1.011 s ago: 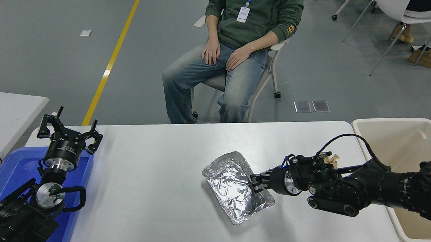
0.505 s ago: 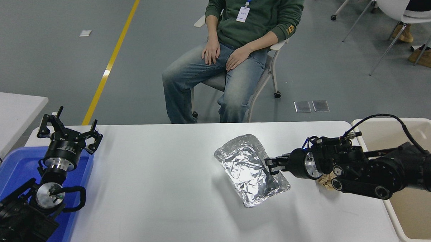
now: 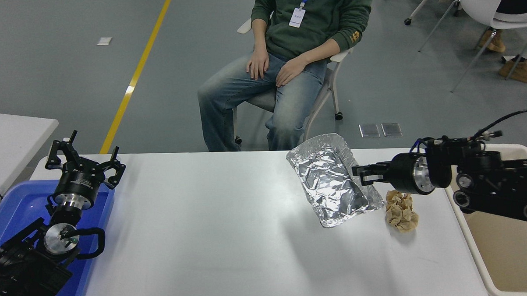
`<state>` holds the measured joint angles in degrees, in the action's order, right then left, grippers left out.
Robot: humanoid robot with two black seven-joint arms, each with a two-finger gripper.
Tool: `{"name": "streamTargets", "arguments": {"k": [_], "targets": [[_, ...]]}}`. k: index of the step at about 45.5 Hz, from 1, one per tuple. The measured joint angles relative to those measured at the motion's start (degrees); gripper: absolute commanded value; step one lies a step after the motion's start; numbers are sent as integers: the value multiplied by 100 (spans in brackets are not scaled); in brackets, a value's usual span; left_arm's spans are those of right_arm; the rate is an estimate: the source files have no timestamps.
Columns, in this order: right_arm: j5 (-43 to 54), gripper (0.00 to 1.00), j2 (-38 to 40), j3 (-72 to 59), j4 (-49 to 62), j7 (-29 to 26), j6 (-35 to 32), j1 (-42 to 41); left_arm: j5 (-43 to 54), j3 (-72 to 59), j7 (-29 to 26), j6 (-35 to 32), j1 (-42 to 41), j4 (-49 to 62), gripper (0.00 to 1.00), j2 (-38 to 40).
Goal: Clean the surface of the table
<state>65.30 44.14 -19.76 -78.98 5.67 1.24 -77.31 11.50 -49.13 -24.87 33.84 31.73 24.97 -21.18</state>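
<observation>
Foil tray [image 3: 332, 180] in right tool [image 3: 364, 176]

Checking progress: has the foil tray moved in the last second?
Yes. The foil tray, held by the right gripper, has travelled right and up toward the beige bin.

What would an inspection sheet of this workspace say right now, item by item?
Surface: white table surface, mostly bare.
Job's things: foil tray lifted and tilted; crumpled brown paper lying near the right edge.
Clutter: nothing seen beyond those.
Grippers: right gripper shut on the foil tray's rim; left gripper open, parked over the blue bin.
Cables: black cable looping over the right arm.
Surroundings: beige bin at right; seated person beyond the far edge; second white table at left.
</observation>
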Motion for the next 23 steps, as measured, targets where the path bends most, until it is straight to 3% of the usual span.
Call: {"name": "streamTargets", "arguments": {"k": [23], "targets": [[-136,0,1180,7,-372,-1,-69,-300,1,0,0,0,0,2,100,0]]}}
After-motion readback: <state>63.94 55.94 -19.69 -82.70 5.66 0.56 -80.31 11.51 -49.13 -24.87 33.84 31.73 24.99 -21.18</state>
